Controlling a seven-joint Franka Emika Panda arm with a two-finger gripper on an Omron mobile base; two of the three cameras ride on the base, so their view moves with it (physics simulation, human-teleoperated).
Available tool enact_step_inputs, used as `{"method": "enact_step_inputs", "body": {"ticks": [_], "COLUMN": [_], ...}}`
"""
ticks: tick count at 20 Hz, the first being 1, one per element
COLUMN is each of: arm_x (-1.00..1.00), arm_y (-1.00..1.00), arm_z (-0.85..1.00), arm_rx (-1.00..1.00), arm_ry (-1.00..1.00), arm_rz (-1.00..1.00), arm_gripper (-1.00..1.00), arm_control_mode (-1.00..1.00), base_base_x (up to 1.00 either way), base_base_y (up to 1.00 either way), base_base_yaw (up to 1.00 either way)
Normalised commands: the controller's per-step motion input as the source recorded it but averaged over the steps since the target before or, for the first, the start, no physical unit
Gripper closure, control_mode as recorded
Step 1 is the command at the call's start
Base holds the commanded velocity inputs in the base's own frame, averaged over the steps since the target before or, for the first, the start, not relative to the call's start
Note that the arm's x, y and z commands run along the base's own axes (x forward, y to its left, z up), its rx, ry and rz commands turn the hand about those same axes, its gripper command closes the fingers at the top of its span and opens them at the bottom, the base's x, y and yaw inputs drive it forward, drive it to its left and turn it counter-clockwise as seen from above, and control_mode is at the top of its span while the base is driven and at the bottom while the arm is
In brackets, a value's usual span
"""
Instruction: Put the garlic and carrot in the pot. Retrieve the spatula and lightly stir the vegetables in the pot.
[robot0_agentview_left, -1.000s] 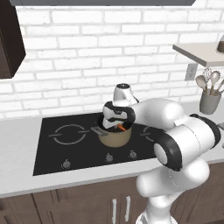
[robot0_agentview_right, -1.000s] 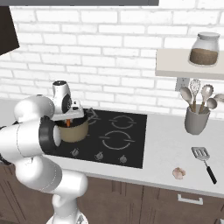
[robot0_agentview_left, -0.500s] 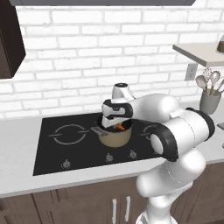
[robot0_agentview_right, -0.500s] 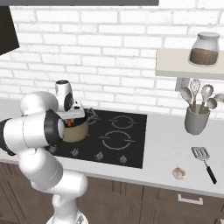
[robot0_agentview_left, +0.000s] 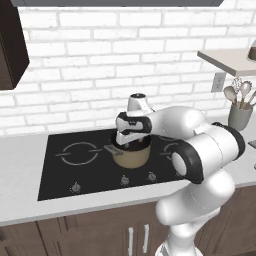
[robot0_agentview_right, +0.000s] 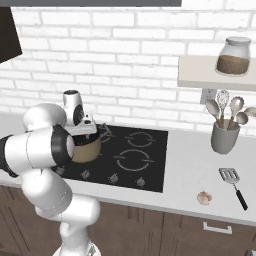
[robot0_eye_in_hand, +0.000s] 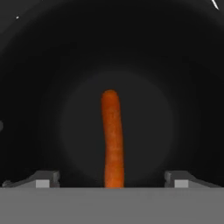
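Note:
My gripper (robot0_agentview_left: 131, 143) hangs just over the tan-gold pot (robot0_agentview_left: 133, 157) on the black cooktop, pointing straight down into it. In the hand view my gripper (robot0_eye_in_hand: 111, 180) is open, its finger tips (robot0_eye_in_hand: 43, 180) spread wide at both sides. The orange carrot (robot0_eye_in_hand: 112, 135) lies free between them against the pot's dark inside (robot0_eye_in_hand: 52, 65), touching neither finger. From the right base view the pot (robot0_agentview_right: 86, 150) sits under the hand. The whitish garlic (robot0_agentview_right: 204, 198) rests on the counter at the far right, beside the grey slotted spatula (robot0_agentview_right: 232, 182).
A grey holder with spoons and a whisk (robot0_agentview_right: 223, 136) stands on the counter at the right, under a wall shelf with a glass jar (robot0_agentview_right: 233, 56). The cooktop (robot0_agentview_left: 75, 170) has knobs along its front edge. A dark cabinet (robot0_agentview_left: 11, 45) hangs at the upper left.
The jaws have opened from shut and let go of the carrot, which is now in the pot. The hand stays over the pot.

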Motion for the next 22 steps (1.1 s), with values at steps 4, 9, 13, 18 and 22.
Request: {"method": "enact_step_inputs", "body": {"ticks": [4, 9, 13, 18, 22], "arm_x": [-0.60, -0.75, -0.80, -0.77, -0.59], "arm_y": [0.00, -0.25, -0.70, -0.90, -1.00], "arm_z": [0.44, 0.55, 0.34, 0.15, 0.01], "arm_rx": [0.00, 0.00, 0.02, 0.01, 0.03], "arm_ry": [-0.03, 0.00, 0.00, 0.00, 0.00], "arm_rz": [0.00, 0.00, 0.00, 0.00, 0.00], "arm_gripper": [-1.00, -1.00, -1.00, -1.00, -1.00], "arm_control_mode": [-1.00, -1.00, -1.00, -1.00, -1.00], "base_base_x": [0.00, 0.00, 0.00, 0.00, 0.00], "base_base_y": [0.00, 0.00, 0.00, 0.00, 0.00], "base_base_yaw": [0.00, 0.00, 0.00, 0.00, 0.00]}}
